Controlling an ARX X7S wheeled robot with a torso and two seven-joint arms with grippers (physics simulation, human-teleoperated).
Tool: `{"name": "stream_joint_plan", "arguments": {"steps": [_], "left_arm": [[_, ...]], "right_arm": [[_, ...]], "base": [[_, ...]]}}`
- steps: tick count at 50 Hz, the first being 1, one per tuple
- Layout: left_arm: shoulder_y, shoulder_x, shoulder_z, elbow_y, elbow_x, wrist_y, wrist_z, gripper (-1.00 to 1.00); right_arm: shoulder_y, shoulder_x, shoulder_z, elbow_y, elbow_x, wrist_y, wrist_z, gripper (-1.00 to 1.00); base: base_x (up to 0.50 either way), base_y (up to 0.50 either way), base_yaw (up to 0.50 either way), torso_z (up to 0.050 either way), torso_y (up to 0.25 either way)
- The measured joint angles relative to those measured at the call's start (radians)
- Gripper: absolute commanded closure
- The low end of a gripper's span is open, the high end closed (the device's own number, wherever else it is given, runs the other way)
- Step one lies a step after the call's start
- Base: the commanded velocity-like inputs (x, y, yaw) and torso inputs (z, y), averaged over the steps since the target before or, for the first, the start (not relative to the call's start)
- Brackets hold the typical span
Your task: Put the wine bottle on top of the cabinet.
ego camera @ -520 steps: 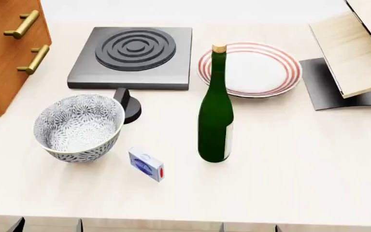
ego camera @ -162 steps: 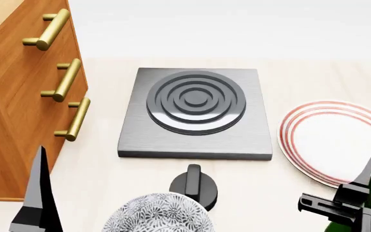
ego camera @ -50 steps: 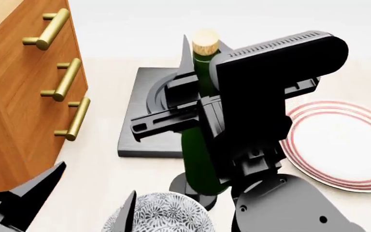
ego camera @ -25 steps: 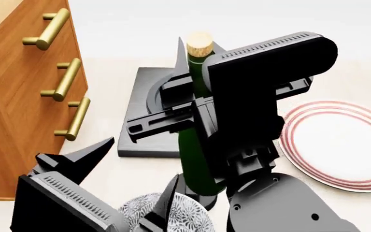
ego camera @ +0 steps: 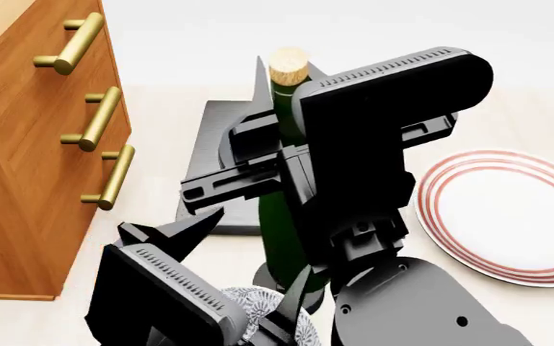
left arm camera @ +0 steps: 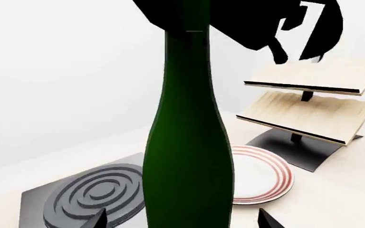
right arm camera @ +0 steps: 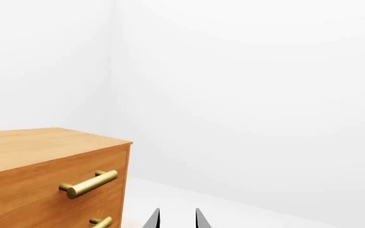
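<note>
The cabinet point(ego camera: 27, 180) is standing at the robot's left w/ its flat top point(right arm camera: 30, 145) bare and, going by the right wrist view, roughly level w/ the R wrist camera. The wine bottle point(ego camera: 282, 216) is hanging upright, long axis vertical, lifted off the counter over the near edge of the hob point(ego camera: 210, 173), cork up. The right gripper point(ego camera: 275, 155) is clamping it around the upper body, jaws closed onto the glass. The left gripper point(ego camera: 243, 263) is sitting lower, just left of the bottle's base, jaws spread wide, holding nothing; bottle is filling its view. Judgement: R arm is carrying, so bottle needs moving leftward and prob. higher to clear the cabinet's edge.
</note>
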Motion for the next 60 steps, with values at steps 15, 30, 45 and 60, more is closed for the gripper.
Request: {"name": "stream_joint_plan", "arguments": {"steps": [15, 30, 45, 60], "left_arm": [[-0.013, 0.034, 0.017, -0.114, 0.046, 0.060, 0.024, -1.00], [-0.025, 0.062, 0.035, -0.181, 0.069, 0.097, 0.038, -1.00], [-0.001, 0.086, 0.050, -0.239, 0.093, 0.165, 0.050, -1.00], [0.006, 0.084, 0.061, -0.247, 0.126, 0.181, 0.055, 1.00]], "right_arm": [[0.010, 0.000, 0.006, -0.035, 0.032, 0.024, 0.015, 1.00], [0.019, 0.001, 0.013, -0.053, 0.054, 0.036, 0.027, 1.00], [0.010, 0.004, 0.003, -0.050, 0.057, 0.022, 0.029, 1.00], [-0.002, 0.008, -0.005, -0.045, 0.056, 0.000, 0.029, 1.00]], "base": [[0.00, 0.00, 0.00, 0.000, 0.001], [0.00, 0.00, 0.00, 0.000, 0.001], [0.00, 0.00, 0.00, 0.001, 0.001], [0.00, 0.00, 0.00, 0.000, 0.001]]}}
